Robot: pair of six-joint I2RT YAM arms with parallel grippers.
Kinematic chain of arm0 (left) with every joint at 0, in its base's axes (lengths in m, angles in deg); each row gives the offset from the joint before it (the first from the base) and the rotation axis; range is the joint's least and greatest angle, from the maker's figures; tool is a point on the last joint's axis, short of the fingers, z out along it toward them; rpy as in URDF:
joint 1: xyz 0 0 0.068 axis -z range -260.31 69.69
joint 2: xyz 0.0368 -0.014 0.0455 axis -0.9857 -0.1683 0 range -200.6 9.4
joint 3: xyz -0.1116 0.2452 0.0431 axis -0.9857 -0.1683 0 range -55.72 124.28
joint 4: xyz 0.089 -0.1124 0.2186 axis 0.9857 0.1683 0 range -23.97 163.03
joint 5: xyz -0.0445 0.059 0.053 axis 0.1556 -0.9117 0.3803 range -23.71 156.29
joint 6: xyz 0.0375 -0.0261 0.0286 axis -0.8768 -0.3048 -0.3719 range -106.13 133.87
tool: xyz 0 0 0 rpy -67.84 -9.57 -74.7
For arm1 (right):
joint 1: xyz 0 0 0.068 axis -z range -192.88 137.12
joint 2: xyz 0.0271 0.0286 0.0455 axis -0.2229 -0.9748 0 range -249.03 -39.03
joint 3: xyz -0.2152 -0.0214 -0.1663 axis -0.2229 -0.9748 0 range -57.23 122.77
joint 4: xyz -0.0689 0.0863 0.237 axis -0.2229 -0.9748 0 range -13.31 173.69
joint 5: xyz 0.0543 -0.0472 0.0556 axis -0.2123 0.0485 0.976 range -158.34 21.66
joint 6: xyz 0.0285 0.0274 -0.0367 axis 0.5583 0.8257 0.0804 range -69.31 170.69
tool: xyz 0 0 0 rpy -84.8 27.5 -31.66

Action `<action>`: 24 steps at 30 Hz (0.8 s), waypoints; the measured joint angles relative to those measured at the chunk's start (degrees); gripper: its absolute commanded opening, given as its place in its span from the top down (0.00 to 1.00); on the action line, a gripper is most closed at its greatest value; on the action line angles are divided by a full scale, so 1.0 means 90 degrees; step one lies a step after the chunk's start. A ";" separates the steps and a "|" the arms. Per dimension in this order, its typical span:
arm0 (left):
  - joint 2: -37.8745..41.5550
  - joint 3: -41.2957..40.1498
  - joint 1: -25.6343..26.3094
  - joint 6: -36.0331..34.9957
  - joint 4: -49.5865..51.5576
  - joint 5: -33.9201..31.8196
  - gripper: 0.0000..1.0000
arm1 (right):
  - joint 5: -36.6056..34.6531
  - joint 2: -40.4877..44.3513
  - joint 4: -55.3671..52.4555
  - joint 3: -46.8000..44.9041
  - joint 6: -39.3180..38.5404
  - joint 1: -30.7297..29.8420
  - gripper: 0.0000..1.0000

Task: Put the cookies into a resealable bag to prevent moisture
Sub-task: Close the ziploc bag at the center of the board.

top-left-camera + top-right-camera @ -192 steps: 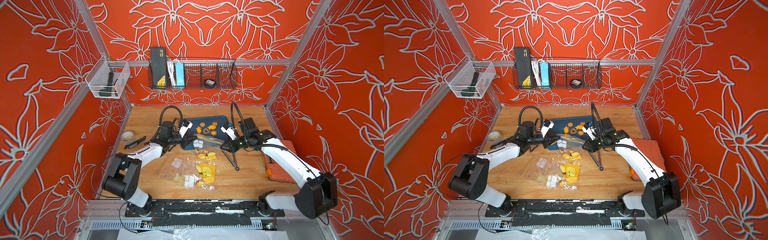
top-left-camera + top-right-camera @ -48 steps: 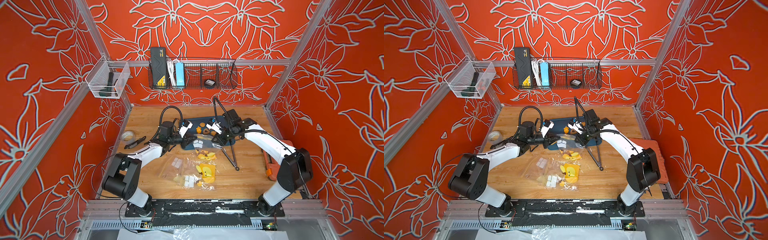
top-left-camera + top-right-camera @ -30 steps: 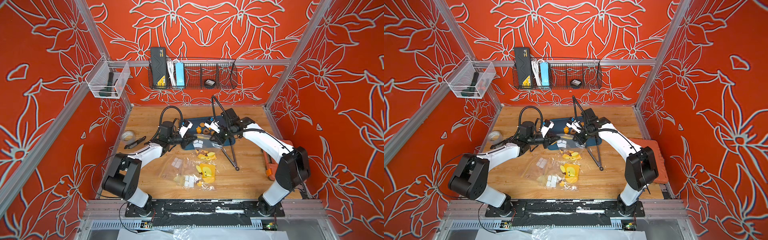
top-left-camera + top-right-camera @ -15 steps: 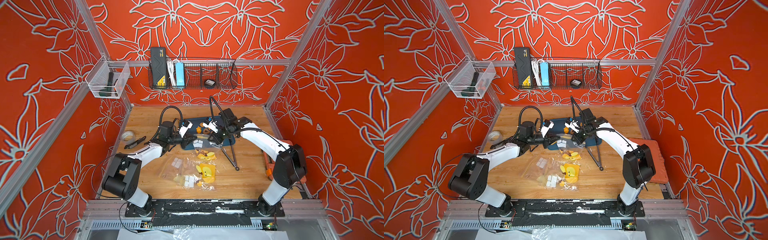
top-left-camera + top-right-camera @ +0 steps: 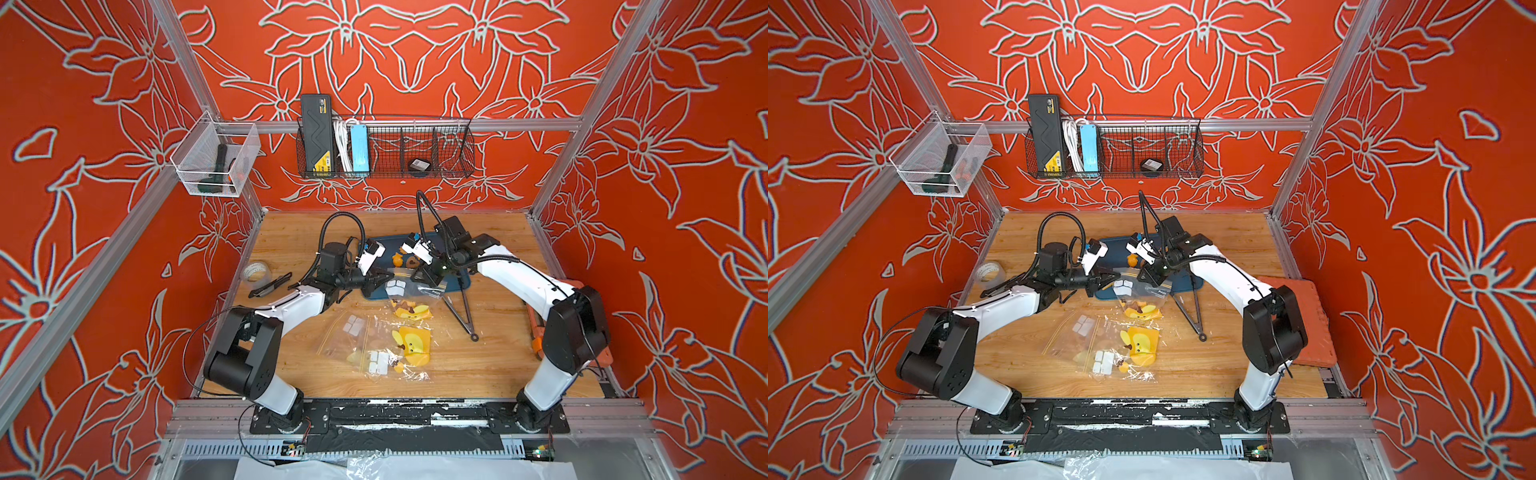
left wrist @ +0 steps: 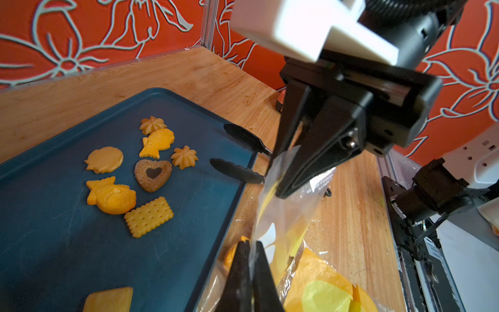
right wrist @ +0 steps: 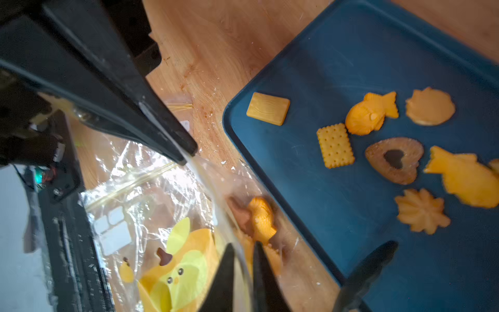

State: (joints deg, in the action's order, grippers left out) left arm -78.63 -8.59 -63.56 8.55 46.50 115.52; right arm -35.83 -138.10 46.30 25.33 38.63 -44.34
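Several yellow-orange cookies [image 6: 152, 174] and a brown heart lie on the blue tray [image 6: 54, 243], also seen in the right wrist view as cookies [image 7: 334, 146]. A clear resealable bag [image 6: 286, 216] hangs upright off the tray's near edge, with a fish cookie [image 7: 260, 216] and a brown one inside. My left gripper [image 6: 249, 243] is shut on one end of the bag's top edge. My right gripper [image 7: 243, 245] pinches the same edge partway along, with the film between its nearly closed fingers. In both top views the two grippers [image 5: 388, 276] [image 5: 1142, 276] face each other over the bag.
Black tongs [image 5: 459, 309] lie on the wood, tips on the tray's right edge. Two more clear bags with yellow prints [image 5: 409, 340] lie nearer the front. A tape roll [image 5: 257, 272] and a black tool [image 5: 270, 286] sit at the left, an orange pad [image 5: 1300, 316] at the right.
My right arm has swung left from beside the tongs to the bag's top edge and closed on it. The left arm has stayed still, holding the bag.
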 measured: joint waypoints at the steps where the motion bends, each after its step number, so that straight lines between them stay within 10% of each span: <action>1: 0.0000 0.0000 0.0000 0.0000 0.0000 0.0000 1.00 | 0.0017 0.0000 0.0015 0.0000 0.0044 -0.0007 1.00; 3: 0.0000 0.0000 0.0000 0.0000 0.0002 -0.0002 1.00 | 0.0044 -0.0005 0.0002 0.0012 0.0063 -0.0012 0.82; 5: 0.0000 0.0000 0.0000 0.0000 0.0000 0.0000 1.00 | 0.0063 -0.0010 0.0032 0.0022 0.0090 -0.0019 1.00; 9: 0.0000 0.0000 0.0000 0.0000 0.0002 -0.0002 1.00 | 0.0087 -0.0034 0.0053 0.0044 0.0114 -0.0049 0.83; 13: 0.0002 0.0000 0.0000 0.0000 0.0000 0.0000 1.00 | 0.0092 -0.0056 0.0104 0.0058 0.0129 -0.0070 1.00; 16: 0.0002 0.0000 -0.0002 0.0000 0.0000 -0.0002 1.00 | 0.0090 -0.0092 0.0119 0.0100 0.0199 -0.0095 0.81; 18: 0.0002 0.0000 -0.0002 0.0000 0.0002 0.0002 1.00 | 0.0083 -0.0104 0.0204 0.0100 0.0189 -0.0107 1.00; 22: 0.0002 0.0000 -0.0005 0.0000 0.0002 0.0000 1.00 | 0.0107 -0.0129 0.0206 0.0131 0.0270 -0.0134 0.84; 24: 0.0002 0.0000 -0.0005 0.0000 0.0000 0.0000 1.00 | 0.0104 -0.0143 0.0255 0.0138 0.0236 -0.0143 1.00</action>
State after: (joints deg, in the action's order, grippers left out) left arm -78.61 -8.59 -63.60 8.55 46.50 115.52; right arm -34.89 -139.39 48.60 26.58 40.75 -45.63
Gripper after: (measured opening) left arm 0.047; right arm 0.103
